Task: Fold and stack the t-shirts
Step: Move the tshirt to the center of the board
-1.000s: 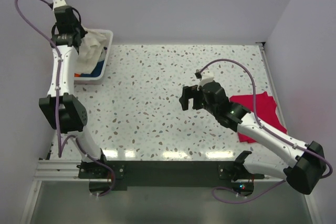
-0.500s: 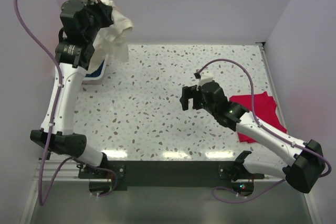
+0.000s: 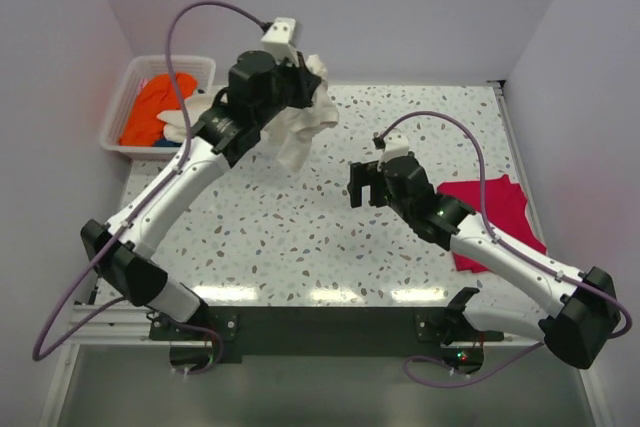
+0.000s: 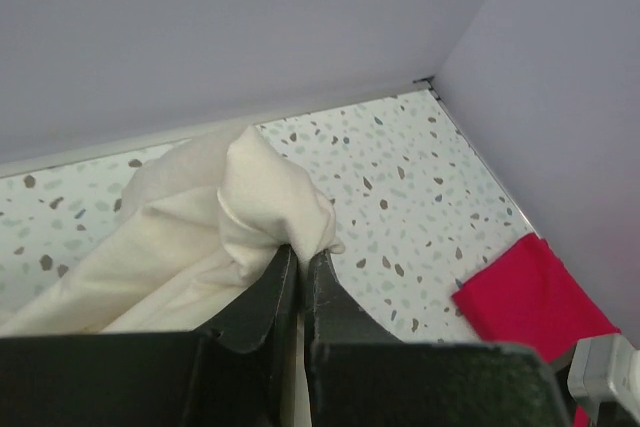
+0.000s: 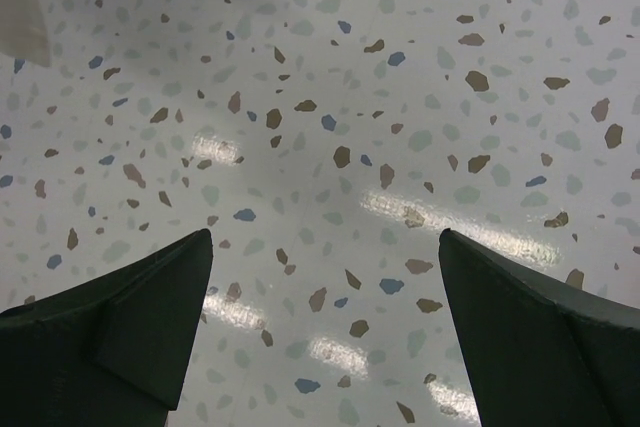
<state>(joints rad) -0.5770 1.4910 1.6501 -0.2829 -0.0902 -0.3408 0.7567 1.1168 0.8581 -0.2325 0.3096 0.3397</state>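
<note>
top external view gives us the speckled table (image 3: 300,237) as the biggest thing, with pale lilac walls on three sides. over it the left arm (image 3: 170,197) stretches from its base at the near left up toward the far middle, while the right arm (image 3: 500,252) lies low along the right side. next in size comes the cream-white t-shirt (image 3: 300,132), bunched up and hanging from the left arm's end above the far part of the table; we cannot tell whether its lowest fold touches the surface. the crimson-red t-shirt (image 3: 500,205) lies flat on the table by the right wall, its near part under the right arm. the white slatted basket (image 3: 112,117) sits in the far left corner, with the orange t-shirt (image 3: 150,112) heaped inside it and a pale bit of cloth at its right edge that we cannot assign to any shirt. smaller again, the left gripper (image 4: 300,257) has its dark jaws drawn almost together, pinching a fold of the cream-white t-shirt, as we see in the left wrist view. the right gripper (image 5: 325,242) stands spread wide and grips nothing, hovering over bare speckled table between the two shirts, with only a pale corner of cloth at the upper left of its own view
</note>
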